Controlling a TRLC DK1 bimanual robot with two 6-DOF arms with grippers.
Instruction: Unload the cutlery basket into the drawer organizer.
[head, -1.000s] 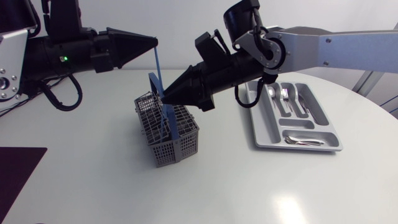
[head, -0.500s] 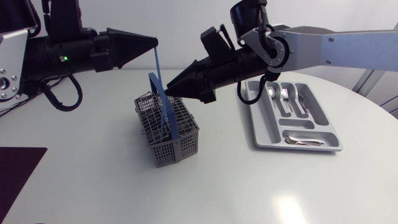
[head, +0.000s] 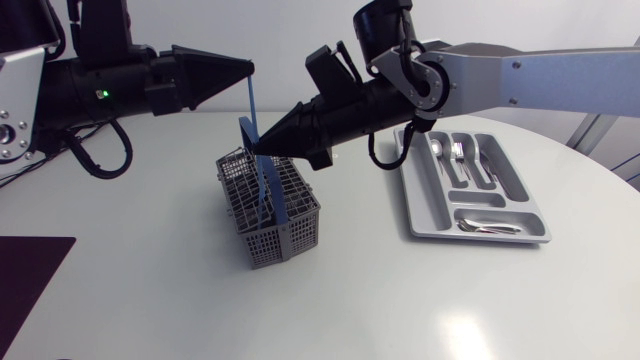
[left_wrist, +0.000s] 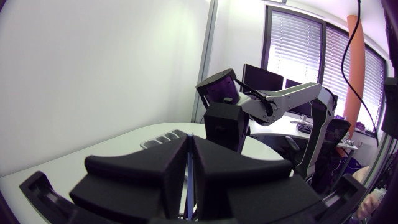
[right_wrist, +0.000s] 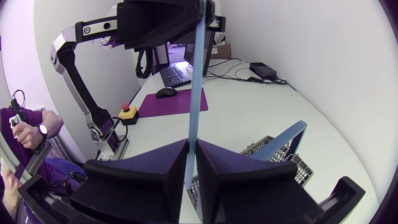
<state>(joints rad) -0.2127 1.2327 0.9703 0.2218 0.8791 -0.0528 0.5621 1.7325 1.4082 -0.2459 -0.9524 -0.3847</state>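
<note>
Blue strip (thin, flat) pinched in left tool (head: 247, 68); mesh basket (head: 288, 236).

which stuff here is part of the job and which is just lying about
job: cutlery basket, blue strip, drawer organizer, cutlery in it, left pincer, right pincer
lying about: dark mat

The head camera sits high above the counter (head: 330, 300) and looks down on it from far off. It sees the left arm (head: 60, 90) and the right arm (head: 540, 85). Each wrist camera rides on its arm and looks out close along its gripper. The left gripper (left_wrist: 189, 140) camera faces the right arm. The right gripper (right_wrist: 192, 144) camera faces the left arm. All three see the blue strip (head: 253, 110).
</note>
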